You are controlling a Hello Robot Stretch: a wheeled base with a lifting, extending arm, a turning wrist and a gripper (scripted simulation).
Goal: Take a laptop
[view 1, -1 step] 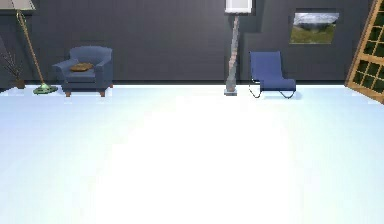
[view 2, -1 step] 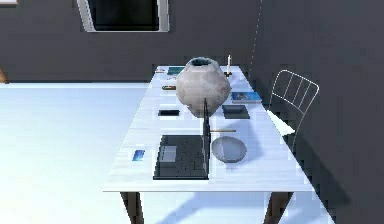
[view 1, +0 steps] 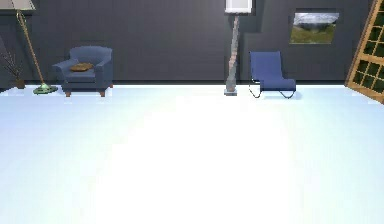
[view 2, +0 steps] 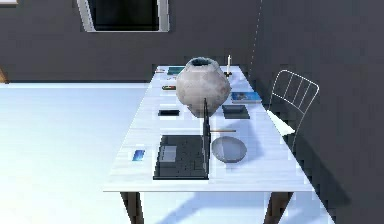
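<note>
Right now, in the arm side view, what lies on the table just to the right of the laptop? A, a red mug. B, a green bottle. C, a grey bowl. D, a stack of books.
C: a round grey bowl lies on the white table just right of the open laptop, nearer the camera than the big grey vase.

blue armchair [view 1: 84, 68] is seen far left | floor lamp [view 1: 233, 50] is stood far centre | blue lounge chair [view 1: 270, 74] is set right of it | picture [view 1: 315, 27] is hung far right
</note>
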